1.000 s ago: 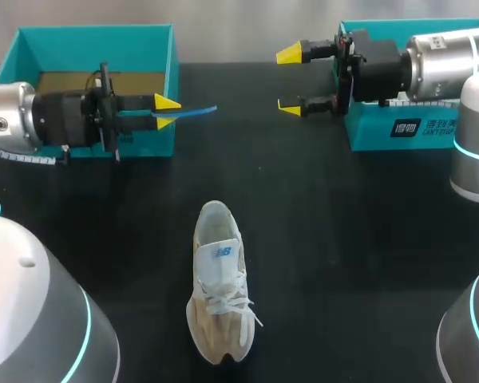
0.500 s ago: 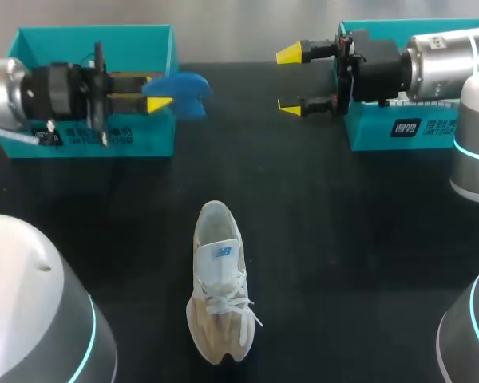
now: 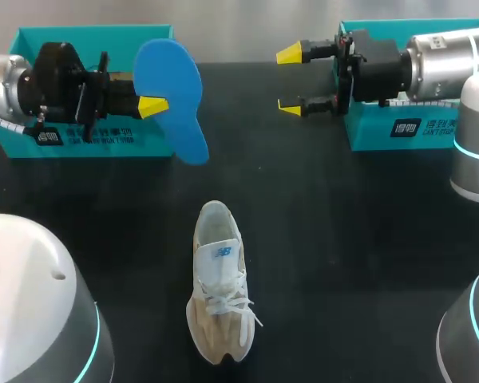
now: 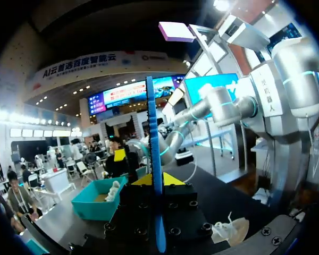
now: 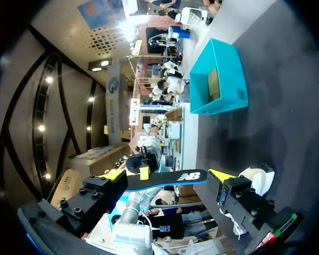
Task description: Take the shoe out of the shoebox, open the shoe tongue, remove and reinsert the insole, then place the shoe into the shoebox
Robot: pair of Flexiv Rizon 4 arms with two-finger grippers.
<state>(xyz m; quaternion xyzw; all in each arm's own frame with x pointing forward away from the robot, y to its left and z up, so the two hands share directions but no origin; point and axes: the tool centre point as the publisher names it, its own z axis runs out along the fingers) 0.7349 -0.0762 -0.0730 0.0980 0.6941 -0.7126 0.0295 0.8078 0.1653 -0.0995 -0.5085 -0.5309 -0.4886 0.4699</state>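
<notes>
Insole (image 3: 172,92) held up beyond the shoe (image 3: 218,283), 1 gripper on it

The pale shoe lies on the black table (image 3: 343,263), laces up, heel end toward the boxes; beyond the shoe and a little to its left, the left gripper (image 3: 153,105) grips the blue insole, its flat face turned toward the head camera; farther left of the shoe stands the open teal shoebox (image 3: 96,48); beyond the shoe to its right, the right gripper (image 3: 291,80) hangs with its 2 yellow tips apart, nothing between them, beside a second teal box (image 3: 407,132).
</notes>
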